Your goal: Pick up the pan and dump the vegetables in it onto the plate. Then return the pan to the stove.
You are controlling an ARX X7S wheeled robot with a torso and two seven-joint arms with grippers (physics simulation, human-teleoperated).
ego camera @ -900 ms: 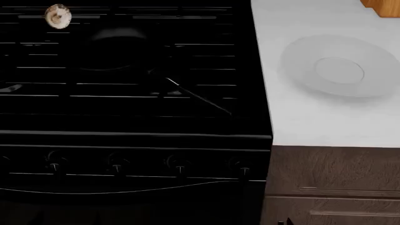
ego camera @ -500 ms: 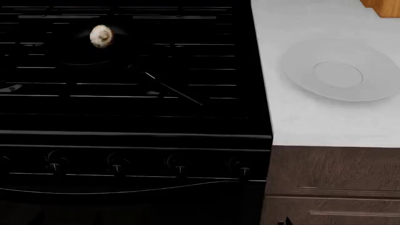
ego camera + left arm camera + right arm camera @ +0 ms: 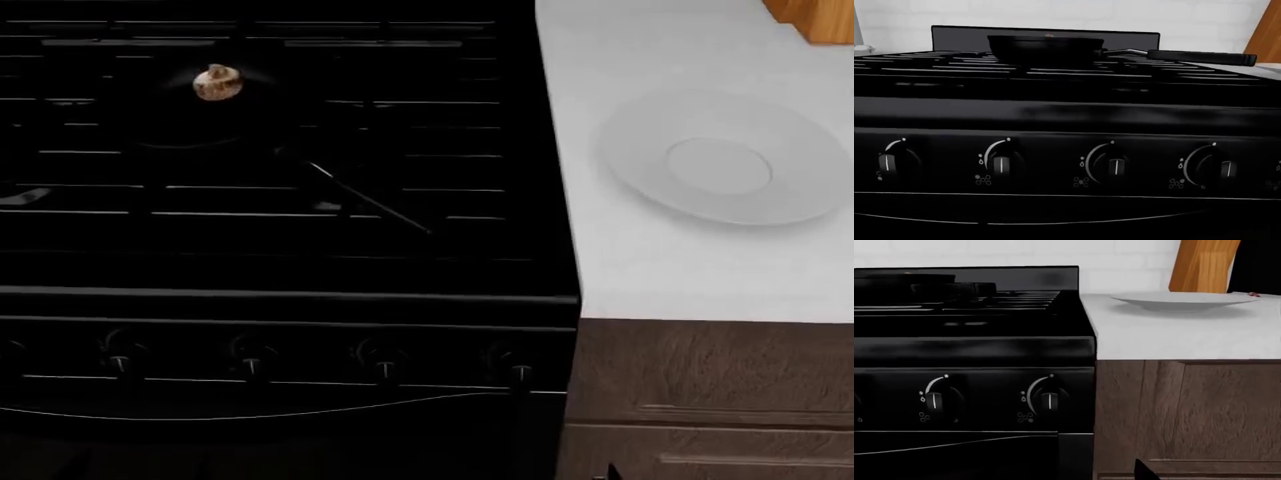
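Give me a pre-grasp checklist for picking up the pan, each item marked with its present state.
1. Pan sits flat on the stove grates: ok.
2. Mushroom is inside the pan: ok.
3. Pan handle is free and points toward the counter side: ok.
4. Plate lies bare on the counter, ready to receive: ok.
5. Either end effector is positioned near the handle: not ok, neither is in view.
6. End effectors open: cannot tell.
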